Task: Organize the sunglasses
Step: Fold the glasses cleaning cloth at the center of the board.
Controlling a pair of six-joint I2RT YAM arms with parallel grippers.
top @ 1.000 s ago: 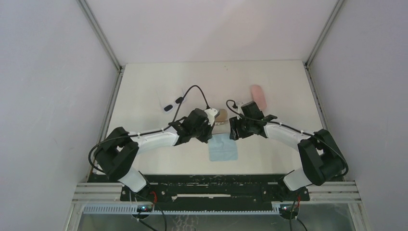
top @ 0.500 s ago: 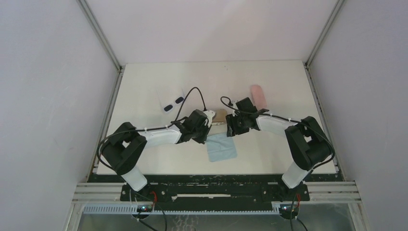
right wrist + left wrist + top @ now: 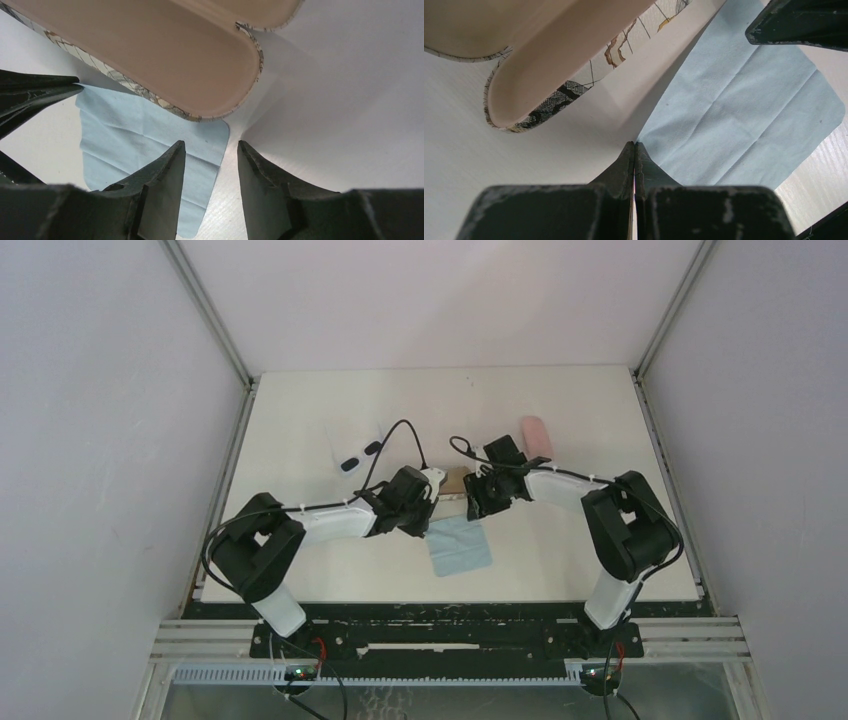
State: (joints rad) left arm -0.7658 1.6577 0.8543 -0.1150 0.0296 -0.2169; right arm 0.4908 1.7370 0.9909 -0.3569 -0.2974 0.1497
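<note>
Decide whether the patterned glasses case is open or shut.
Open: the glasses case lies with its beige lining exposed in both wrist views.

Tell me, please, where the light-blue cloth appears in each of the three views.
Top view: the cloth lies near the middle of the picture, just below the open case.
Left wrist view: the cloth fills much of the right half.
Right wrist view: the cloth is at lower left.
Shared landmark: the open case, at the cloth's edge in every view.

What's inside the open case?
Only bare beige lining shows in the case; nothing lies in the visible part. The rest is out of frame in both wrist views.
</note>
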